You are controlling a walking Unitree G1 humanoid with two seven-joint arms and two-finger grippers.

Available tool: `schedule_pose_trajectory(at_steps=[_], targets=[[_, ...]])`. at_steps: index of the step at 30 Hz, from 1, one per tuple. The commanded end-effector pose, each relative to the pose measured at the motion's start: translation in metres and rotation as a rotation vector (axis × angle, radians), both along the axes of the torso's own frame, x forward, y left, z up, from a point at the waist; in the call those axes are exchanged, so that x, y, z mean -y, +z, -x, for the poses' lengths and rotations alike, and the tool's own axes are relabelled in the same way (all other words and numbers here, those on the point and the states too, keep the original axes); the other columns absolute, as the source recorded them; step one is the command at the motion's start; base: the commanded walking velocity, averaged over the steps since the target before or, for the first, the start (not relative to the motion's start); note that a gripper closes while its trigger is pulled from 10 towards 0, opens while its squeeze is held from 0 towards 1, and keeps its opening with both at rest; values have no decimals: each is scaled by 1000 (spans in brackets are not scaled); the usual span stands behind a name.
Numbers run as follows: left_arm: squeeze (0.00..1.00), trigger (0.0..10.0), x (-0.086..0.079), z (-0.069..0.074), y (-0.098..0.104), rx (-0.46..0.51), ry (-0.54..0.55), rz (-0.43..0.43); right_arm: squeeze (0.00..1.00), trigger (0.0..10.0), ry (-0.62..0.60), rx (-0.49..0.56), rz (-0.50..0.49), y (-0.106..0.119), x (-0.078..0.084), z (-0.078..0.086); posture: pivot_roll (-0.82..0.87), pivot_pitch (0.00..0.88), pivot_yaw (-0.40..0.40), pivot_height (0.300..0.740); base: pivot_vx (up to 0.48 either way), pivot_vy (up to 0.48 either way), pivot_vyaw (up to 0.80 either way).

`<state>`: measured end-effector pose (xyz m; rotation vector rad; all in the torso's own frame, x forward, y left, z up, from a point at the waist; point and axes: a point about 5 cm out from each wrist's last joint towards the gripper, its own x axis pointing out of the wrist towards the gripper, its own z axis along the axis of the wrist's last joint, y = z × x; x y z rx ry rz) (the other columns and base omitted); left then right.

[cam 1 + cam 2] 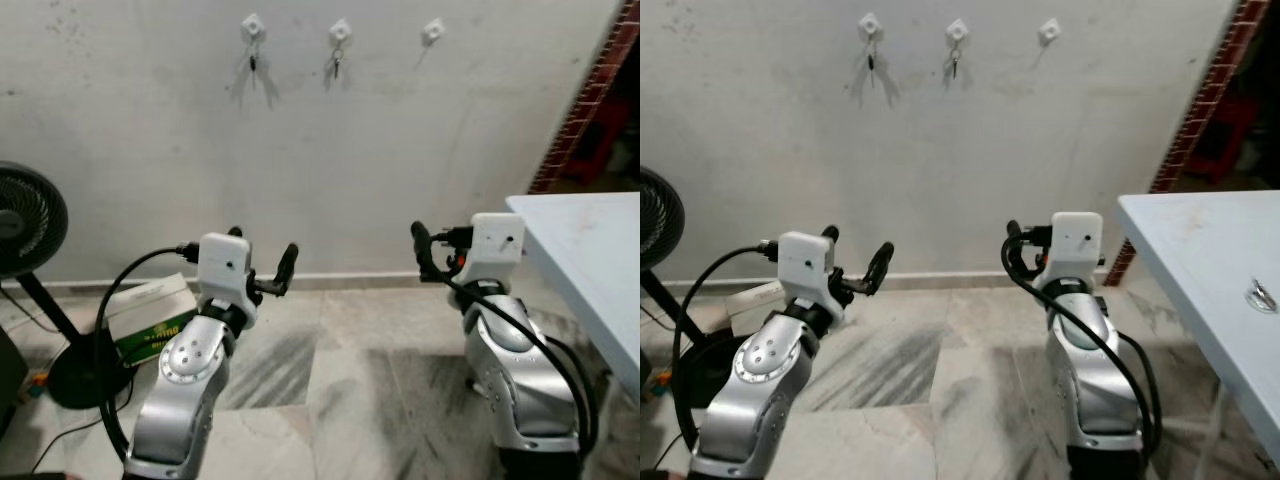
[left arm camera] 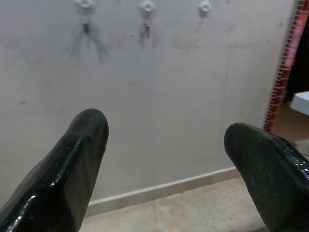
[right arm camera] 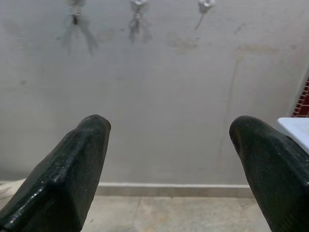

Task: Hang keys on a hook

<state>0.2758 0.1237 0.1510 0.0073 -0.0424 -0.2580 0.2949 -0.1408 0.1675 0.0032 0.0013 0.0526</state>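
We hold both jaws apart, left gripper [image 1: 262,262] and right gripper [image 3: 169,169], hooks [image 1: 340,31] at twelve o'clock, keys [image 1: 1262,295] on the surface [image 1: 1200,250]

Three white hooks [image 1: 253,24] [image 1: 340,30] [image 1: 432,30] sit in a row high on the wall; two carry small keys [image 1: 252,61] [image 1: 337,68], one is bare. One key ring [image 1: 1261,294] lies on the table. One fan [image 1: 22,225] and one cardboard box [image 1: 150,315] stand on the floor.

Two silver, rounded arm shells are being shown, each topped by a white boxy wrist housing. Black cables are being looped alongside. The left end effector [image 1: 262,262] and right end effector [image 3: 171,174] are being finished in glossy black.
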Motion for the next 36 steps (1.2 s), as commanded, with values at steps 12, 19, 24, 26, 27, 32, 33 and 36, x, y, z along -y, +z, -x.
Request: schedule_pose_trajectory(at_steps=[12, 19, 24, 26, 27, 32, 33, 36], targets=[[0, 10000, 3, 0, -1, -5, 0, -6, 0, 10000, -14, 12, -4, 4, 3, -2, -12, 0, -5, 740, -68, 0, 0], [0, 10000, 2, 0, -1, 0, 16, -7, 0, 10000, -15, -6, -5, 3, 3, -3, -13, 0, -7, 740, 0, 0, -85], [0, 10000, 2, -1, 0, 21, 28, 6, 0, 10000, -14, -6, -2, 3, 3, -3, -13, 0, -7, 740, 0, 0, -480], [0, 10000, 3, -1, 1, 33, 14, 23, 0, 10000, -13, -6, -1, 3, 3, -4, -12, 0, -8, 740, 0, 0, -800], [0, 10000, 2, -1, 1, 34, 20, 25, 0, 10000, -12, -6, 0, 3, 2, -4, -12, 0, -8, 740, 0, 0, -800], [0, 10000, 0, -2, 0, 32, 45, -16, 0, 10000, -9, -4, 2, 3, 2, -4, -13, 0, -8, 740, 0, 0, -798], [0, 10000, 0, -2, 0, 32, 45, -16, 0, 10000, -9, -4, 2, 3, 2, -4, -13, 0, -8, 740, 0, 0, -788], [0, 10000, -1, -2, -1, 36, 52, -29, 0, 10000, -3, -6, 11, 1, 2, -3, -12, 0, -9, 740, 0, 0, -783]])
